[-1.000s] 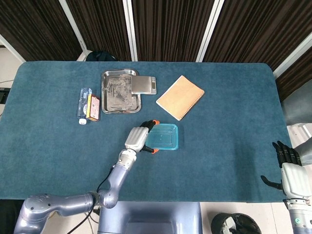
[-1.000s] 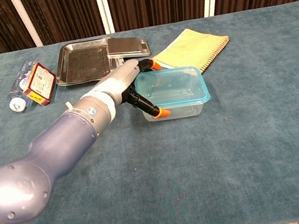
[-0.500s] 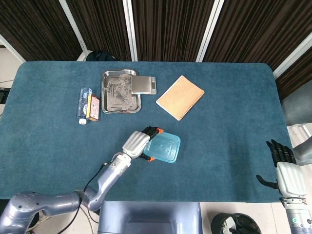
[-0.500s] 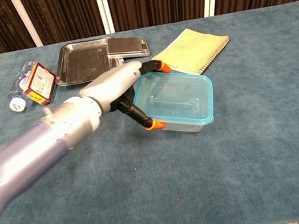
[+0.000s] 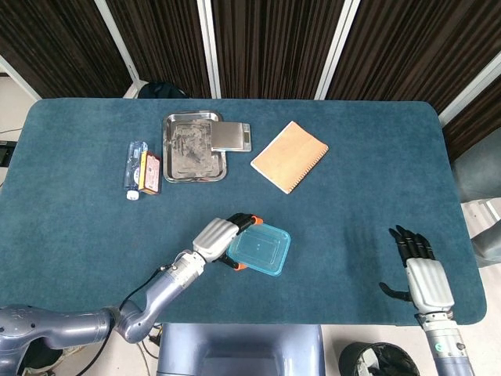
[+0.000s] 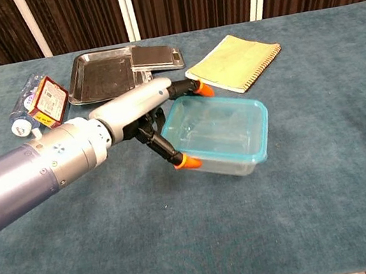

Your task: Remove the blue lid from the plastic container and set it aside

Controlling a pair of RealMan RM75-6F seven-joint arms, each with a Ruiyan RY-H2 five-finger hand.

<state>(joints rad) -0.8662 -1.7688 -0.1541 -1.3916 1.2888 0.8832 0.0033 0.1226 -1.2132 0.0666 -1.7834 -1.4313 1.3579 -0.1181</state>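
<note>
Clear plastic container (image 6: 221,134) with blue lid (image 5: 260,249) fitted, tilted, near table's front edge, gripped at its left end by left hand (image 5: 222,238), right hand (image 5: 424,274) open, empty, far right.

A tabletop (image 5: 368,196) covered in dark teal cloth fills most of both views. Behind it hang dark brown striped curtains (image 5: 274,47), split by slanting white posts (image 5: 207,47). At the right lies a pale floor (image 5: 479,207), and a dark round bin (image 5: 376,360) shows below the near edge.
</note>
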